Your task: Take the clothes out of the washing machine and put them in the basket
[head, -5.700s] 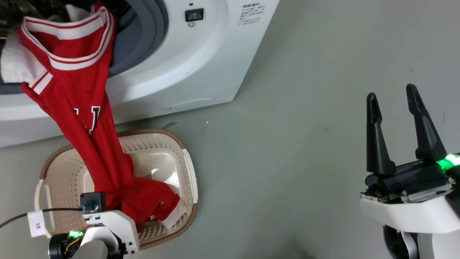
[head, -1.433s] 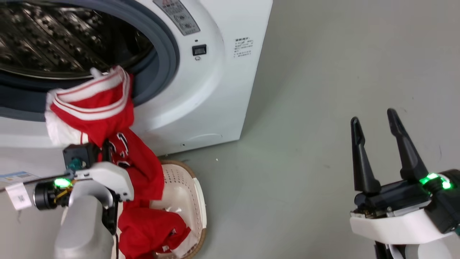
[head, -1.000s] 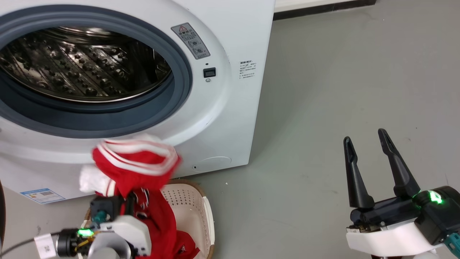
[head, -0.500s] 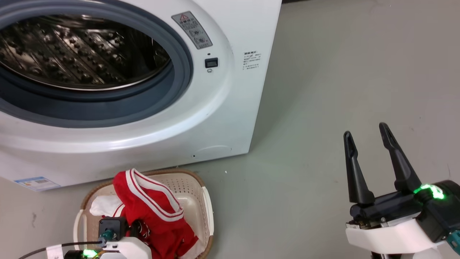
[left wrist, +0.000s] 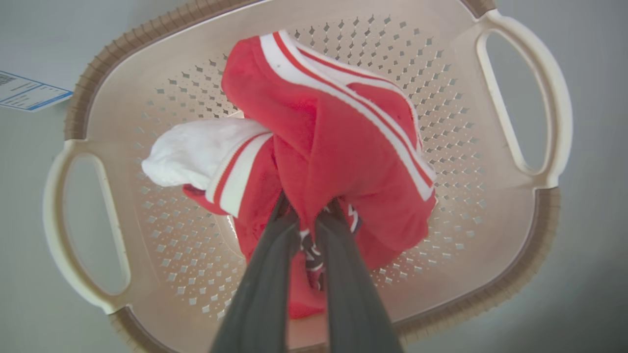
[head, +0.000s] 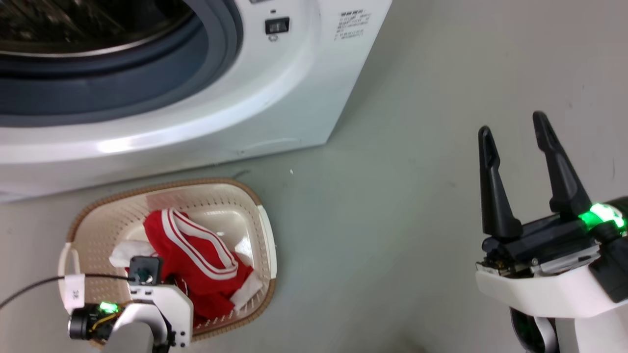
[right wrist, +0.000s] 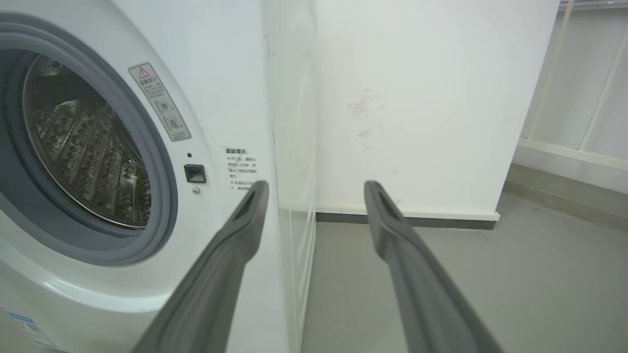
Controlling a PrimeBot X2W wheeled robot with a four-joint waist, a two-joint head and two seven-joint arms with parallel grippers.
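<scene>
Looking down, I see a smooth grey floor (head: 392, 220), and the right wrist view shows a scuffed white wall (right wrist: 417, 98) beyond the washer (head: 196, 113). A warning sticker (right wrist: 159, 100) with a red triangle sits beside the drum opening; its print is too small for me to read. My left gripper (left wrist: 309, 211) is clamped on the red clothes (left wrist: 343, 147), which lie bunched in the basket (left wrist: 510, 220) in front of the washer. My right gripper (head: 511, 122) is spread wide over the floor, holding nothing.
</scene>
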